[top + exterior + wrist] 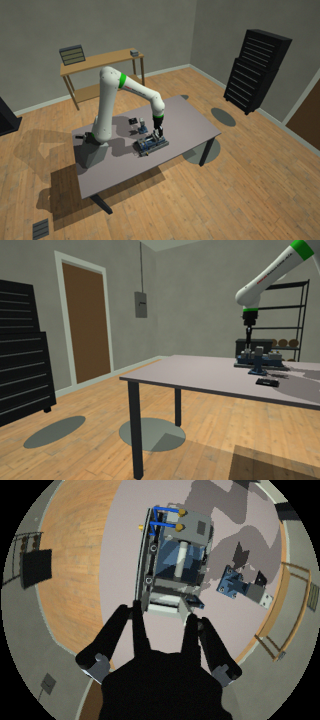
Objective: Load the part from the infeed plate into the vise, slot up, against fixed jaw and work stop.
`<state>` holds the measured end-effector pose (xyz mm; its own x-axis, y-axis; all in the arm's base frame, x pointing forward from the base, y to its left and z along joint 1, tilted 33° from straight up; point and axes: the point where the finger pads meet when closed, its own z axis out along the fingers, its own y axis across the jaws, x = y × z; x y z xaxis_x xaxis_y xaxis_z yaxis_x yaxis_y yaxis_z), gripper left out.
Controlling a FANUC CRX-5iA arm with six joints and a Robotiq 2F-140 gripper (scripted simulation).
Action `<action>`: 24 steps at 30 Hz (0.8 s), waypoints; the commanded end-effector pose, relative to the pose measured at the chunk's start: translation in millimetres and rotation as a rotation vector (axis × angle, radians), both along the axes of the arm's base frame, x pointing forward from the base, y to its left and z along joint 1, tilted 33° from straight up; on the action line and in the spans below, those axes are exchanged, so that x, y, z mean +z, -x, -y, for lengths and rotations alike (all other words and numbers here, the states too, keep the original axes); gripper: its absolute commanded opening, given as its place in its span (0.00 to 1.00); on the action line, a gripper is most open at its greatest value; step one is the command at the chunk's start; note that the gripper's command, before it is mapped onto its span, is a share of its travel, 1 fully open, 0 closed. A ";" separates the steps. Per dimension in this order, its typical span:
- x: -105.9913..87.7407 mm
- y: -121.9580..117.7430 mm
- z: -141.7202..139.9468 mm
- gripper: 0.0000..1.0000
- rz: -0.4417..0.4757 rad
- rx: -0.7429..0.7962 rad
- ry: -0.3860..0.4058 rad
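The vise [152, 142] stands on the grey table, with its blue base and air cylinder [180, 523] at one end. It also shows in the exterior view [258, 360]. My gripper [164, 600] reaches straight down over the vise's end away from the cylinder. Its fingers are slightly open on either side of the light grey part [166, 603], which lies between the jaws. I cannot tell whether the part touches the fixed jaw or the work stop. The gripper also shows in the top view [158, 132]. The black infeed plate [133, 120] is bare.
The blue V-block [142, 127] with a grey top stands just behind the vise, between it and the infeed plate; it also shows in the wrist view [234, 583]. The robot base [93, 149] is at the table's left end.
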<state>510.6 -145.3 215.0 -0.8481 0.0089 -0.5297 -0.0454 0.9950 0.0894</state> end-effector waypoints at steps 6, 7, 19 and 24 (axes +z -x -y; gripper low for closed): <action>0.2 -0.1 0.1 0.47 0.000 0.000 0.000; 0.2 -0.1 0.1 0.47 0.000 0.000 0.000; 0.6 0.2 0.2 0.47 0.000 0.000 0.000; 3.0 1.7 0.5 0.47 0.000 0.000 0.000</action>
